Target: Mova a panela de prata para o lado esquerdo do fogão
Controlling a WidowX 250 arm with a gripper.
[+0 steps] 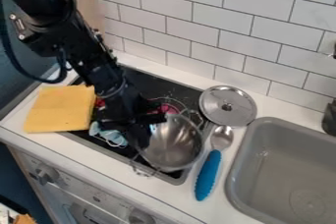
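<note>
Silver pot (pixel 172 143) at the stove's (pixel 176 180) front right corner, the gripper (pixel 147 126) by its rim, open or closed I can't tell; white tiles (pixel 220 19) rise behind the bench (pixel 176 196).

Pot (pixel 172 147) & lid (pixel 223 101) silver. Spoon (pixel 221 138) silver w/ bright blue hndl (pixel 208 176). Cloth (pixel 60 109) solid yel. Gripper (pixel 150 129) blk; stovetop (pixel 160 86) blk w/ gray rim. Lt blue + wht on small item (pixel 110 135). Sink (pixel 282 169) gray, counter (pixel 151 187) wht. Wall tiles (pixel 216 29) wht, dk gray grout, staggered brick pattern.
</note>
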